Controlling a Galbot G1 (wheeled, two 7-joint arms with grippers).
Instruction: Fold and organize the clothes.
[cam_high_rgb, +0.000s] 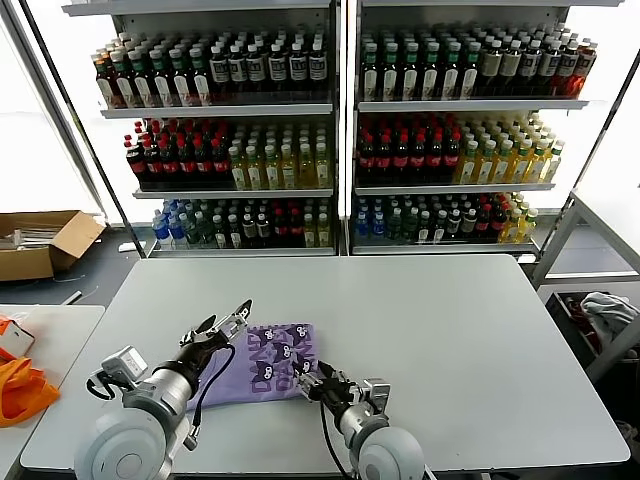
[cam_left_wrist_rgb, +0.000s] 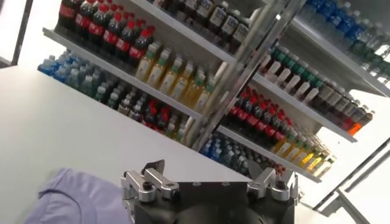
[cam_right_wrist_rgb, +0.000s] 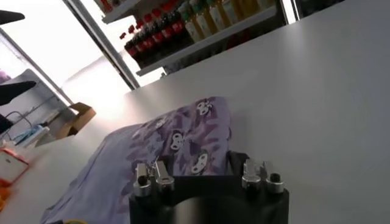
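Head view: folded lavender T-shirt lies print-up at lower centre of the counter. Left gripper above its left edge, fingers spread, holding nothing. Right gripper at its lower right corner; fingers mostly open. Judged: mid-fold; next move needs a clean hem pinch.

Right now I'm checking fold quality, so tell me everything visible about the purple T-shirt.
The lavender T-shirt lies folded into a rough rectangle on the grey table near its front edge, soft cotton by its look, dark purple cartoon prints facing up. The left end effector hangs open above its left part; the right end effector sits at its near right corner.
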